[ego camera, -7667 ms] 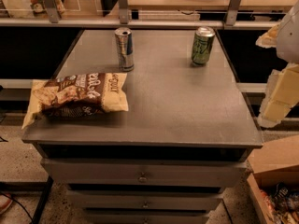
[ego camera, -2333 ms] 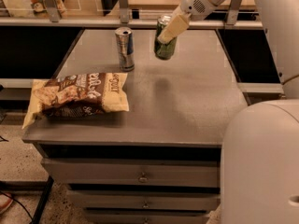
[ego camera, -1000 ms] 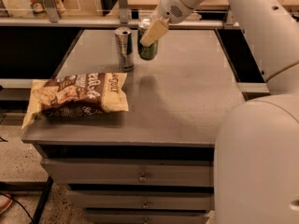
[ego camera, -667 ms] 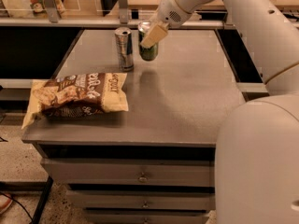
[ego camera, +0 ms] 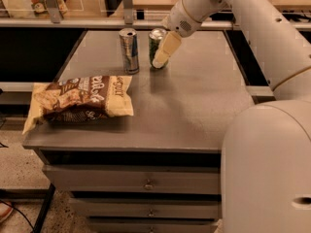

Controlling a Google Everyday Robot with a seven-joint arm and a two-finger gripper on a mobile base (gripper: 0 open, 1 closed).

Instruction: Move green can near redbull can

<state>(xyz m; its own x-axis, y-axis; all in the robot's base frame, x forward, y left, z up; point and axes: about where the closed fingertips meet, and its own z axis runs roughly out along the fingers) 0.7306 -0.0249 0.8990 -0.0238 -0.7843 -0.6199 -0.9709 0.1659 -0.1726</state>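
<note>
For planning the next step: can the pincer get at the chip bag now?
Probably yes. The pincer is at the green can; the chip bag lies uncovered at the table's front left. Only the redbull can stands near the straight way, so it should pass above.

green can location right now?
Camera view: the green can is at the back of the tabletop, just right of the redbull can with a small gap, and the hand is against its front-right side.

Single camera view, looking from high at the near side, forward and down across the table (ego camera: pixel 194 110). Range is moderate. The gripper (ego camera: pixel 159 55) sits at far centre, over the tabletop.
</note>
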